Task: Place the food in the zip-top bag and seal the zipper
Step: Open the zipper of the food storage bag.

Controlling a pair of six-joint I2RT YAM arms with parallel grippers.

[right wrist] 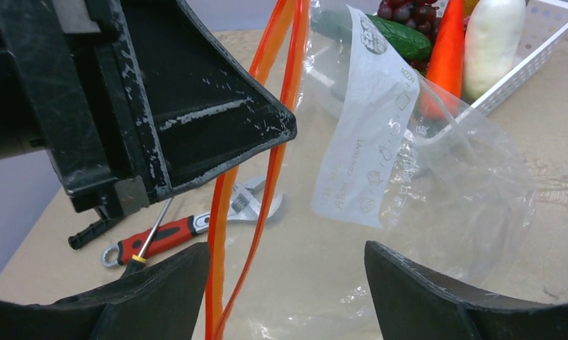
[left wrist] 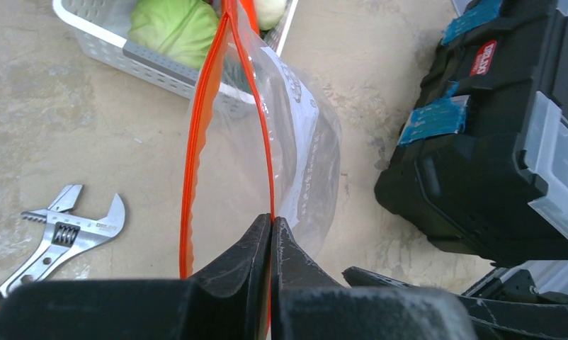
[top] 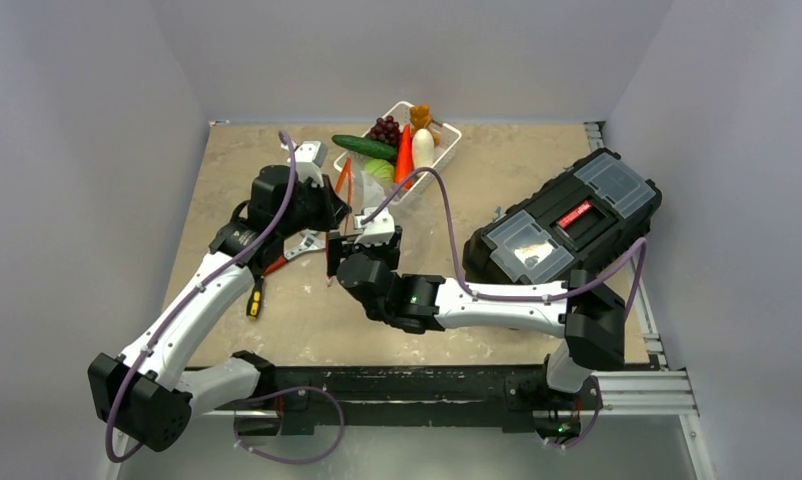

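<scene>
**Bag held up by its zipper; food sits in the basket**

Left of centre in the overhead view, the left gripper [top: 335, 212] holds the zip-top bag [top: 372, 195] up off the table. Its own wrist view shows the fingers pressed together on one strand of the red-orange zipper [left wrist: 192, 163]. The other strand bows out to the left, so the mouth gapes. A wrench [left wrist: 61, 234] lies flat at that view's lower left.

Just below the bag in the overhead view, the right gripper [top: 362, 245] faces it with its fingers wide apart and nothing gripped. In its wrist view both zipper strands hang close beside the left-hand finger [right wrist: 161, 297], perhaps touching it.

At upper centre, the white basket [top: 442, 150] holds the cucumber [top: 365, 147], cabbage [top: 379, 170], carrot [top: 405, 155] and white oval piece [top: 423, 147]. A black toolbox [top: 567, 225] stands to the right.
</scene>
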